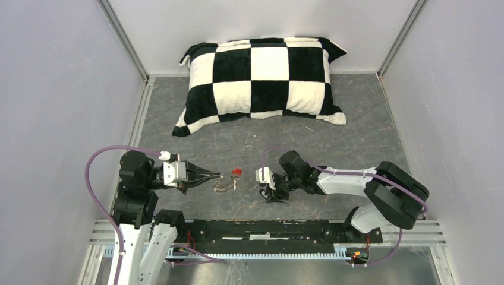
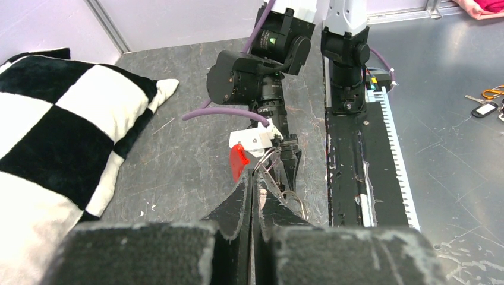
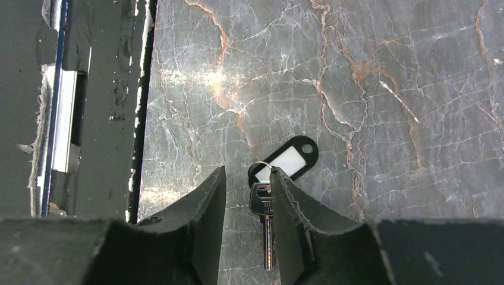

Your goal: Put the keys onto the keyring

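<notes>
Watching the right end effector (image 3: 248,173) through its wrist view: its fingers are standing apart, straddling a key (image 3: 262,200) that is lying flat on the worktop (image 3: 368,89), blade pointing to 6 o'clock. We are judging the key light, stiff and thin, its metal likely slippery. The black plastic head is looking like the better place to pinch. A black tag (image 3: 289,159) is trailing toward 1 o'clock and could swing or snag. The left end effector (image 1: 215,176) is pressed together, seemingly on the wire of the keyring (image 1: 223,186), whose red sleeve (image 1: 236,173) is sitting at its 1 o'clock. We are expecting that coil to be springy. The worktop is looking hard, veined and glossy. Grey walls (image 1: 53,89) are closing it in, with a checkered pillow (image 1: 261,77) at 12 o'clock.
</notes>
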Robot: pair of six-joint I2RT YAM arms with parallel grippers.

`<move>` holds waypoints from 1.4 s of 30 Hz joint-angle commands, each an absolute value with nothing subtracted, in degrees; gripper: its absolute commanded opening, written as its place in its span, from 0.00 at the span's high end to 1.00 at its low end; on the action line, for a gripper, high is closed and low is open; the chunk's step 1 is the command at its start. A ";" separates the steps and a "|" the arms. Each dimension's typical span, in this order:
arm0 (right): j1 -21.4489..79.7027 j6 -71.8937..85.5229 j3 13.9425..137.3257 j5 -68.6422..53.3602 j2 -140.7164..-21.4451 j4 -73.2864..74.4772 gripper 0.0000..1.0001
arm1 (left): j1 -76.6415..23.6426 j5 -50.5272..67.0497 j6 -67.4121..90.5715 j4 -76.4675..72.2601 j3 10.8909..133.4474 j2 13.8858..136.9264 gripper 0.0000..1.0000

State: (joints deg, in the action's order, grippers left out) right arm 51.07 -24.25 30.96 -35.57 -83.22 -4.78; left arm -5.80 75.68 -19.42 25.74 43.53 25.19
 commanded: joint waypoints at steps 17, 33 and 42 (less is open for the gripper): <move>49.26 -31.39 37.13 -37.53 -83.89 4.21 0.59 | -5.56 78.59 -21.21 25.58 45.92 26.01 0.98; 48.95 -37.16 42.45 -35.78 -88.63 11.94 0.58 | -5.54 78.82 -21.45 25.58 45.90 25.75 0.98; 48.33 -36.95 43.35 -35.83 -89.08 11.32 0.60 | -5.54 78.85 -21.53 25.55 46.05 25.45 0.98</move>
State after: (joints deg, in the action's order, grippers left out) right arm 48.84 -36.14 41.78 -35.53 -89.01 12.16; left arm -5.80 77.10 -19.88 26.50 44.10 25.61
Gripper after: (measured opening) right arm 0.417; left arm 0.022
